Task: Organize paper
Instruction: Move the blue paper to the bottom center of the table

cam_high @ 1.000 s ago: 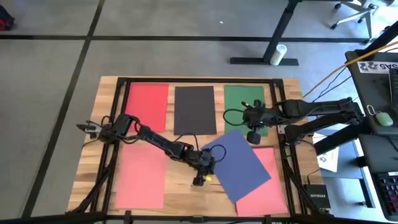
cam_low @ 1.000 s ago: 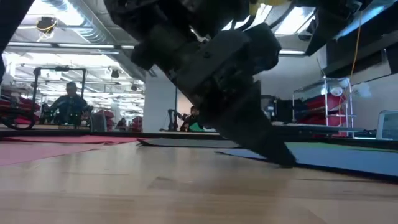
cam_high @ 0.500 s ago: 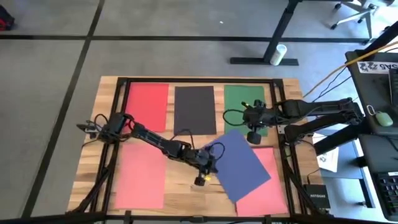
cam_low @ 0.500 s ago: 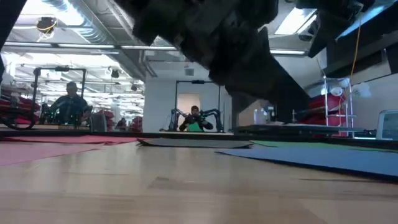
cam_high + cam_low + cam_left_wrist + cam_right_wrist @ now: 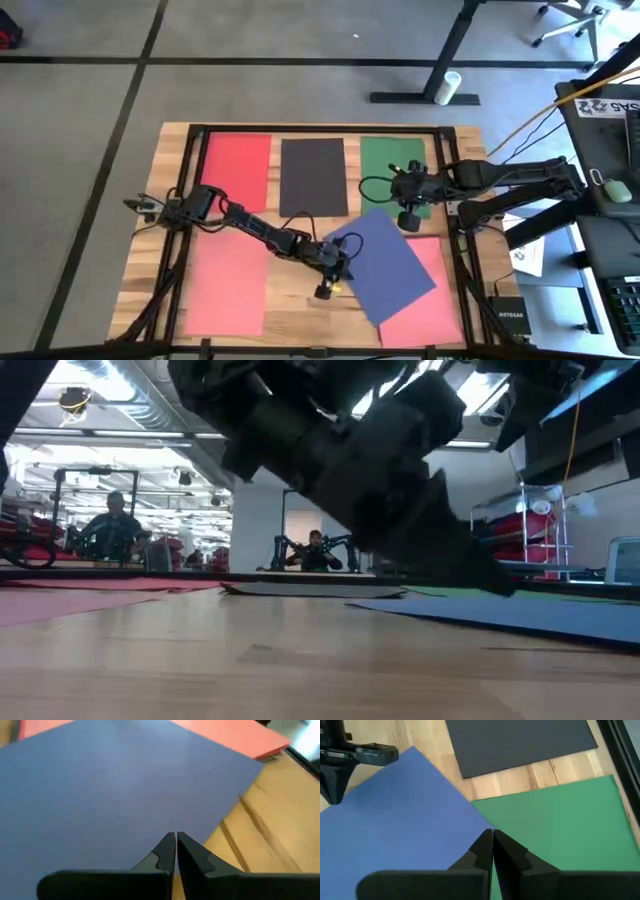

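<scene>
A blue sheet [image 5: 385, 265] lies askew at the table's middle right. Its near part covers a pink sheet [image 5: 432, 305] and its far corner overlaps the green sheet [image 5: 385, 160]. Red [image 5: 237, 170] and black [image 5: 313, 177] sheets lie flat along the far edge, and another pink sheet [image 5: 225, 290] lies at the near left. My left gripper [image 5: 176, 837] is shut at the blue sheet's left edge; in the low view its tip [image 5: 495, 585] stands just clear of the sheet. My right gripper [image 5: 492, 832] is shut over the blue sheet's far corner. My right gripper's shut fingertips come from above at the blue sheet's far corner [image 5: 477, 822], where it overlaps the green sheet [image 5: 555, 820]. I cannot tell whether they touch the paper.
A black frame rail [image 5: 300, 129] runs round the tabletop. Bare wood [image 5: 300, 320] shows near the front edge between the pink sheets. A desk with a mouse [image 5: 620, 190] stands to the right. People sit in the room beyond [image 5: 112, 525].
My left gripper had its shut tip down at the blue sheet's edge, rose clear, then came part of the way down again, a little toward the table's right. The blue sheet has stayed where it was.
</scene>
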{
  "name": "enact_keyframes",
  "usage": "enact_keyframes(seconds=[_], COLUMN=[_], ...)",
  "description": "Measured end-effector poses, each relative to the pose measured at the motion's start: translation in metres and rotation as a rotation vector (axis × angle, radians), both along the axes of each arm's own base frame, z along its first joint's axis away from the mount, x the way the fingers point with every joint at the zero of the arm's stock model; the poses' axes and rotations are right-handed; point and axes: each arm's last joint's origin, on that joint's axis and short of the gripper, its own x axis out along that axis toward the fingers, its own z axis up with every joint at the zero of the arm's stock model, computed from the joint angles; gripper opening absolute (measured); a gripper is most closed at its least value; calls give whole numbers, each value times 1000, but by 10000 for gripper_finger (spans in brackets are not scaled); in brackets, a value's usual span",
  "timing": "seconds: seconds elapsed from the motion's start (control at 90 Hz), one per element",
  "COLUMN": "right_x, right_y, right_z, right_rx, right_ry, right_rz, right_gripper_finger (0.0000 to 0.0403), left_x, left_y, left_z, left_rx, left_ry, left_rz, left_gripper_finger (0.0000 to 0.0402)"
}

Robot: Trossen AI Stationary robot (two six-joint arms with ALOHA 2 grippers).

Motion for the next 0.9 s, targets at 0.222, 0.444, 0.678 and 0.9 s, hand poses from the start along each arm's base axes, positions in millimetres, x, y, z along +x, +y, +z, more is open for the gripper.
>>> enact_keyframes(seconds=[0.222,0.444,0.678,0.9], right_x=[0,0,-1,-1], right_y=[0,0,0,0], right_z=[0,0,0,-1], right_rx=[-1,-1,-1,-2], right_ry=[1,1,10,17], right_rz=[2,2,2,2], right_gripper_finger=[0,0,0,0], left_x=[-6,-12,-28,-51], left_y=[1,3,5,-5], left_z=[-7,0,21,40], left_rx=[46,101,210,283], left_ry=[96,140,288,420], left_rz=[-23,-59,-97,-129], left_gripper_finger=[0,0,0,0])
